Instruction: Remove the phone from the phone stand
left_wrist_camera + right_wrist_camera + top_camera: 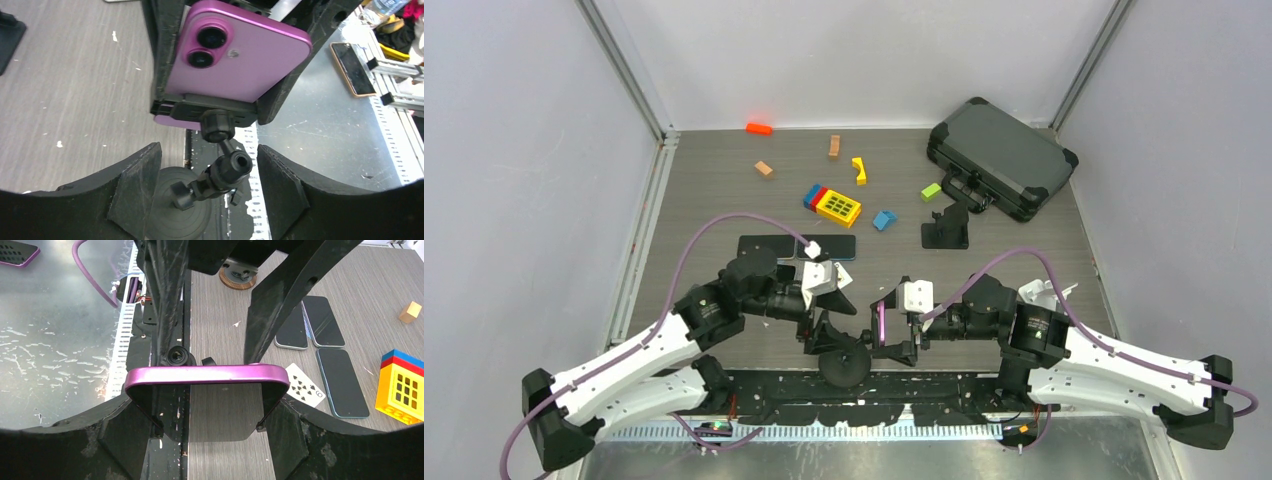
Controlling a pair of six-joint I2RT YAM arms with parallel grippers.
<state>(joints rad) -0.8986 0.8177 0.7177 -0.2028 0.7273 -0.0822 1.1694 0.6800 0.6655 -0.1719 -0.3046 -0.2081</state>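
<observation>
A purple phone (235,55) sits clamped in a black phone stand (225,170) with a round base (844,366) near the table's front edge. In the top view the phone (882,322) shows edge-on. My right gripper (207,410) is shut on the phone (207,375), one finger on each long side. My left gripper (207,190) is open. Its fingers (135,190) straddle the stand's ball-joint neck below the clamp, with a gap on both sides. In the top view the left gripper (824,335) and the right gripper (904,335) meet over the stand.
Three dark phones (799,247) and a playing card (306,385) lie behind the stand. A yellow toy block (837,205), small coloured blocks, a second black stand (947,228) and a black case (1002,155) are farther back. Another phone (352,67) lies off the table.
</observation>
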